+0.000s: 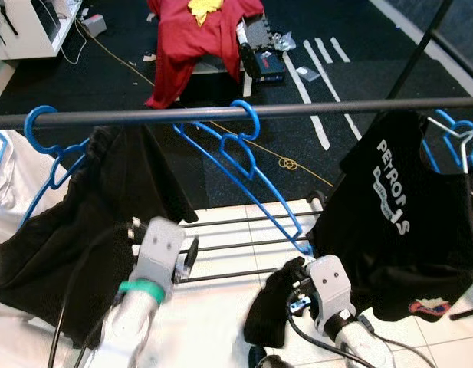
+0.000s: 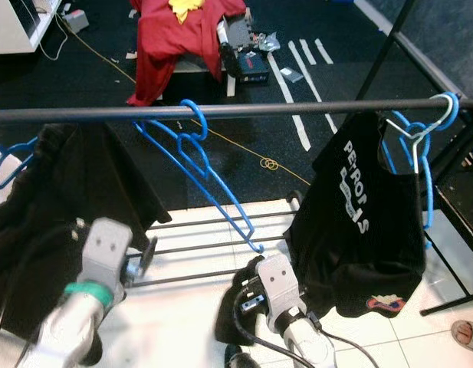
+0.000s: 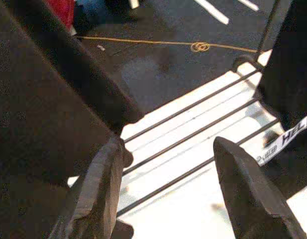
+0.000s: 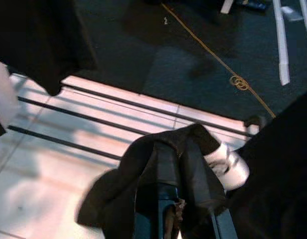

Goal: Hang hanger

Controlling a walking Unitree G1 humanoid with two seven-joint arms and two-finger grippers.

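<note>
A bare blue hanger (image 1: 255, 172) hung by its hook on the dark rail (image 1: 313, 110), between two black garments. The right end effector (image 4: 185, 167), below it, was clamped on a bunch of black cloth (image 4: 128, 174); the left end effector (image 3: 168, 191) stood wide open, empty. Hanging looked nearly done; next, likely release the cloth.

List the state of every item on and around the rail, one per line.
Rail: level, carrying hangers.
Middle hanger: hooked on, bare, tilted.
Printed shirt: hanging on right hanger.
Black garment: hanging at left.
Left tool: open, empty.
Right tool: shut on black cloth.
</note>
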